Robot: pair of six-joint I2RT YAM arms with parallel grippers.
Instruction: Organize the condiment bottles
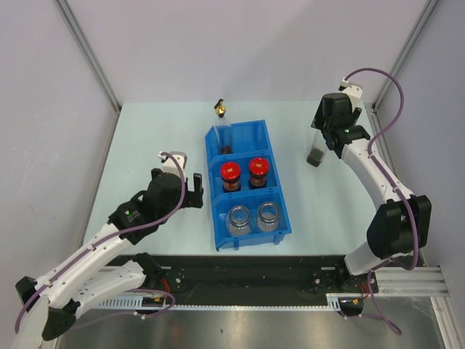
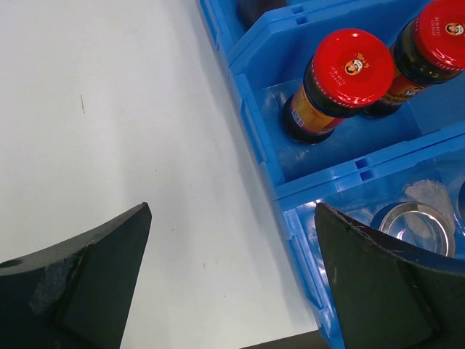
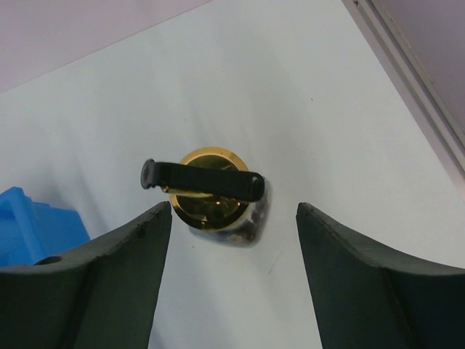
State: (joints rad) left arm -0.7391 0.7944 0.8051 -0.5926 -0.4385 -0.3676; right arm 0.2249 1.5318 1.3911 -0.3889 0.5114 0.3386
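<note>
The blue bin (image 1: 214,218) holds one tall clear bottle with a gold spout (image 1: 220,125) in its far compartment, two red-lidded brown jars (image 1: 231,174) (image 1: 259,170) in the middle one, and two silver-lidded clear jars (image 1: 238,218) (image 1: 269,215) in the near one. The second tall bottle (image 1: 314,149) stands on the table right of the bin. My right gripper (image 1: 336,132) is open above it; the right wrist view shows its gold cap (image 3: 211,209) between and just beyond the fingers (image 3: 232,212). My left gripper (image 1: 179,177) is open and empty, left of the bin.
In the left wrist view the open left gripper (image 2: 232,211) is over bare table, with the bin's left wall (image 2: 258,134), a red lid (image 2: 352,67) and a silver lid (image 2: 415,225) to its right. The table's metal edge rail (image 3: 407,69) runs right of the standing bottle.
</note>
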